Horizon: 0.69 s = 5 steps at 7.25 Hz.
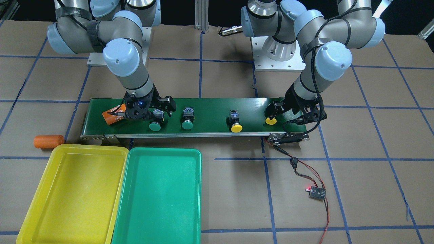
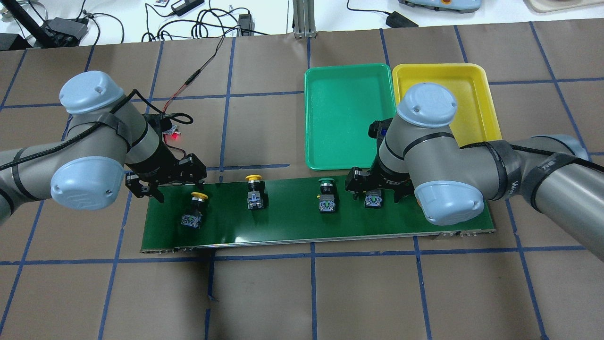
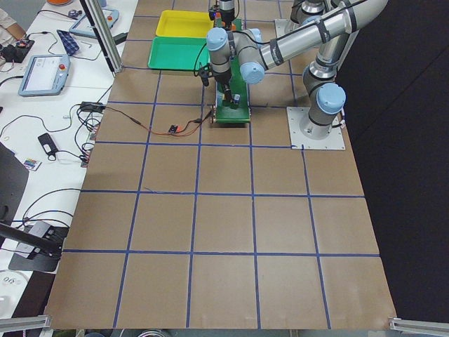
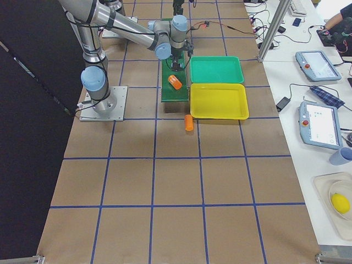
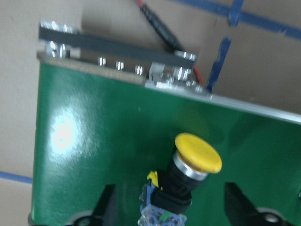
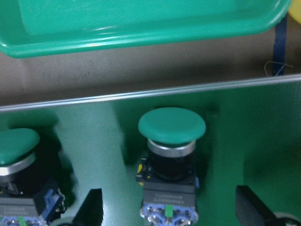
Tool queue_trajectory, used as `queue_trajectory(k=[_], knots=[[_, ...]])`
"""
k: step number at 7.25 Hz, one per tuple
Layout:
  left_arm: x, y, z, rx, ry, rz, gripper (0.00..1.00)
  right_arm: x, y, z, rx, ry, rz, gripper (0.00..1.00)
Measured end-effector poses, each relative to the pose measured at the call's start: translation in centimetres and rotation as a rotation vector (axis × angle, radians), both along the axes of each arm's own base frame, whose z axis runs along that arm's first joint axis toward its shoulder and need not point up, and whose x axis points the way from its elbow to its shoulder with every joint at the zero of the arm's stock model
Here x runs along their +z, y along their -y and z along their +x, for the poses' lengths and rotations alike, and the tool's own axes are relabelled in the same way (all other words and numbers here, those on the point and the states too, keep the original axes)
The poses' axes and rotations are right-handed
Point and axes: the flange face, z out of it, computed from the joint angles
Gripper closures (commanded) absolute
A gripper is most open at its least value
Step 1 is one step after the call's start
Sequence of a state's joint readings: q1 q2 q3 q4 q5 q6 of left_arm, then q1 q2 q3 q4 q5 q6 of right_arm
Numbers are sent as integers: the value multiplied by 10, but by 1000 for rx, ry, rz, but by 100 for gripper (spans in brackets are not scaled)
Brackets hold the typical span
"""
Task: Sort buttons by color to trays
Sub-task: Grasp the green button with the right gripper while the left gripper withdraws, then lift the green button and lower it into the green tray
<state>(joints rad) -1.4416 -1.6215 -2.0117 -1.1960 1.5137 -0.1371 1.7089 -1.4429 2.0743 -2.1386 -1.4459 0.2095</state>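
Nothing is sorted yet (the yellow tray (image 1: pixel 40 200) and green tray (image 1: pixel 159 203) are unfilled). A yellow button (image 5: pixel 197 153) is straddled, ungrasped, by the left gripper (image 5: pixel 171 202)'s spread fingers; a green button (image 6: pixel 171 127) likewise by the right gripper (image 6: pixel 171 209).

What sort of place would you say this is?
Probably a robotics research lab: a table marked with a blue tape grid, teach pendants alongside it, and a small conveyor belt.

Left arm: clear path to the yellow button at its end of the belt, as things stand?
Probably yes. The left tool is open above the conveyor belt, and the yellow button lies between its fingers in the wrist view. Nothing else shows between them.
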Motion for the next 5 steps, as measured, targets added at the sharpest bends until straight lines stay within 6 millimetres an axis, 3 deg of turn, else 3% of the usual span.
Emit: queue_trajectory(k=[1,4,5], knots=[[20,12,0,0,1,-20,0,-2,3,0,5,-3,-5,100],[126,41,-32,-47,13,-47,0,2,2,-2,11,-11,-11,100],[152,48,-34,-55,21,-60,0,12,5,-2,11,-9,-33,100]])
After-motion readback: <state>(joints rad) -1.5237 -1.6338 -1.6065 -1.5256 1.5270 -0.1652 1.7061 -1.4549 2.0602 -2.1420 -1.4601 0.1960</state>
